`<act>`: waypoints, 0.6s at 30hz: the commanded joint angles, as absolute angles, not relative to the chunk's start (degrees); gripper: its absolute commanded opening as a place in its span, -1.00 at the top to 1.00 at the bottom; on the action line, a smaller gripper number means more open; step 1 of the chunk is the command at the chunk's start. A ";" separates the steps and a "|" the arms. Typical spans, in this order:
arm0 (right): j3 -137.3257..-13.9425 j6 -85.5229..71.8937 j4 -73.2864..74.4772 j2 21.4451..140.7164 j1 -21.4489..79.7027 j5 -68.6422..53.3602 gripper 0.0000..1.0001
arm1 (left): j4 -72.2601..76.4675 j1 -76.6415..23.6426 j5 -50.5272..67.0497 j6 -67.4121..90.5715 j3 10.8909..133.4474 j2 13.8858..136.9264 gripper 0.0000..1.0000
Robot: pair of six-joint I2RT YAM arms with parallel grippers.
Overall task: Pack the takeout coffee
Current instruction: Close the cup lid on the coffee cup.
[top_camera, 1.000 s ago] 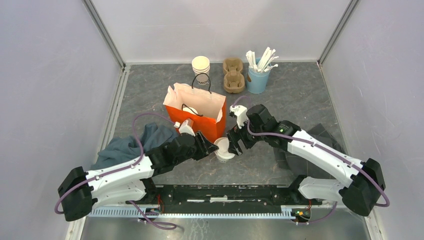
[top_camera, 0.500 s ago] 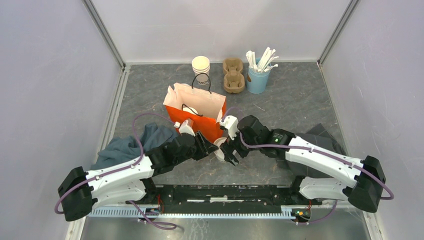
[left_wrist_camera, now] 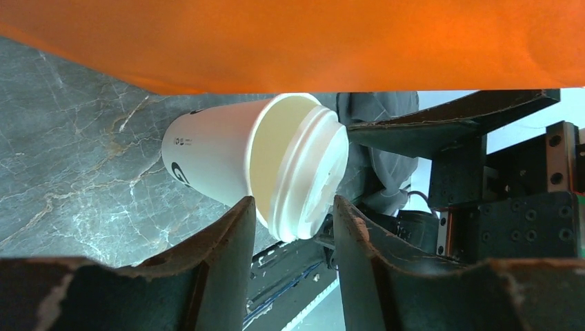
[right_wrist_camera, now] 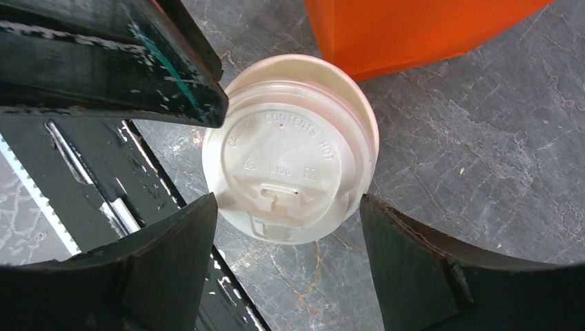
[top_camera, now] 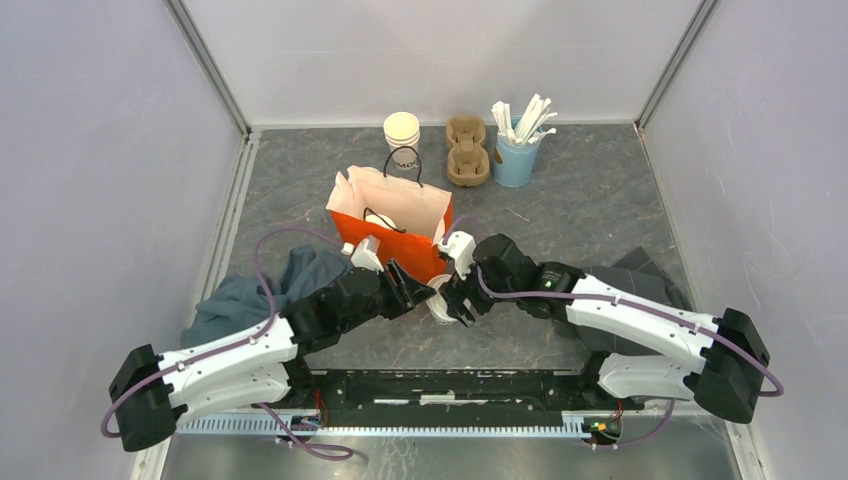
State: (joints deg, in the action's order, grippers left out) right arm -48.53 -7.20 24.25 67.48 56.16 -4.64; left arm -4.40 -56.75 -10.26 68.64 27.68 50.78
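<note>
Coffee cup (left_wrist_camera: pixel 227 165) stands upright, lid toward spread right gripper (right_wrist_camera: pixel 290 269); left gripper (left_wrist_camera: pixel 290 241) is part open beside it.

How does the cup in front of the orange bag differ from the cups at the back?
The front cup wears a white sip lid, sitting askew; the back cups are lidless. The front cup is single; the back cups are stacked. Both are cream paper with dark print.

I am operating in a lab test cell, not a café: plain pale-lilac panels (top_camera: pixel 90 180) on aluminium framing (top_camera: pixel 210 70) enclose a grey marble-pattern tabletop (top_camera: pixel 590 200). Both arms bolt to a black rail (top_camera: pixel 450 385) at the near edge.
</note>
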 commanded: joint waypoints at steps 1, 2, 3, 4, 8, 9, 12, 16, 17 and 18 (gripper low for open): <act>-47.96 -7.41 20.04 67.14 56.45 -3.25 -0.61 | -2.27 -56.95 -12.22 71.55 26.17 49.22 -0.04; -48.03 -7.61 19.47 67.29 56.44 -3.01 -0.58 | -2.02 -56.95 -12.00 71.61 26.09 49.41 -0.03; -48.15 -8.00 19.21 67.41 56.40 -2.79 -0.54 | -1.87 -56.95 -11.62 71.58 26.10 49.87 -0.02; -48.37 -8.41 18.73 67.62 56.40 -2.50 -0.50 | -1.84 -56.91 -11.19 71.35 26.25 50.37 -0.01; -49.96 -9.18 19.08 68.96 56.42 -2.66 -0.43 | -1.77 -56.95 -10.17 69.79 27.41 52.64 -0.11; -50.16 -9.21 19.01 69.06 56.42 -2.87 -0.43 | -1.57 -56.93 -10.06 69.35 27.76 52.99 -0.14; -51.15 -9.25 19.15 69.65 56.42 -2.99 -0.42 | -0.85 -56.95 -9.33 68.83 28.27 53.88 -0.15; -52.76 -9.92 19.98 71.37 56.41 -2.06 -0.40 | -0.42 -56.95 -8.32 69.06 27.74 53.86 -0.15; -53.19 -10.29 20.06 71.81 56.47 -1.98 -0.36 | -0.29 -56.94 -8.15 69.24 27.46 53.69 -0.14; -53.55 -10.79 20.12 72.20 56.42 -1.87 -0.34 | -0.22 -56.94 -7.99 69.44 27.16 53.51 -0.13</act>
